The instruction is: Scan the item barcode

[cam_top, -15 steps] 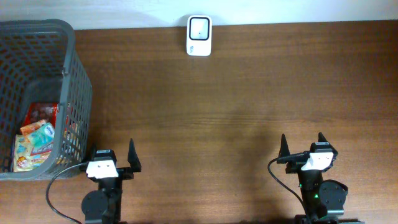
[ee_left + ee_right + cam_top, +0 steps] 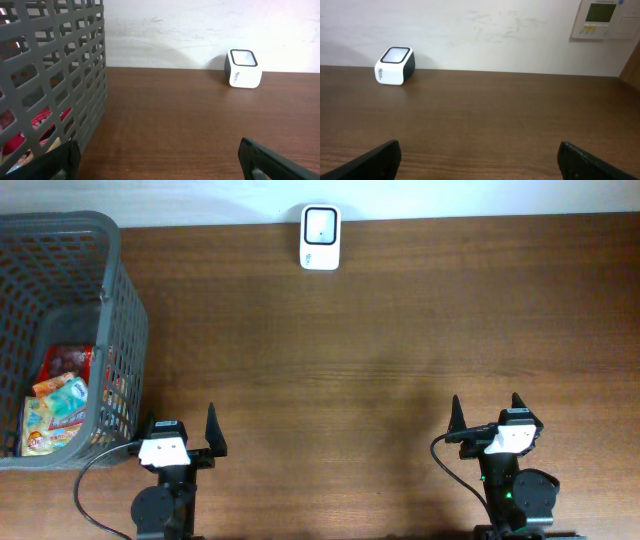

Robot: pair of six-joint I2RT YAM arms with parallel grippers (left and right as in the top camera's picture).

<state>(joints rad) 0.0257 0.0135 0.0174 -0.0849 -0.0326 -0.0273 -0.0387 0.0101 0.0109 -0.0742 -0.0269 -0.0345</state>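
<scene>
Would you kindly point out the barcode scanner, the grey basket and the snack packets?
barcode scanner (image 2: 320, 225), overhead view, its top window.
grey basket (image 2: 126, 320), overhead view, its right wall.
snack packets (image 2: 60, 402), overhead view, the middle packet.

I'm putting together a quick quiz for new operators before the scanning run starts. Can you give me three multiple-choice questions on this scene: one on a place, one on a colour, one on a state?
1. Where does the scanner stand on the table?
A. at the near edge between the arms
B. at the far edge by the wall
C. at the right end

2. What colour is the basket?
A. grey
B. blue
C. white

3. How are the left hand and the right hand?
A. left shut on a packet
B. right shut on the scanner
C. both open, holding nothing

Answers:
1 B: the overhead view shows it at the far edge, and both wrist views show the wall right behind it.
2 A: its mesh sides are grey in the overhead and left wrist views.
3 C: each hand's jaws stand wide apart with only bare table between them.
</scene>
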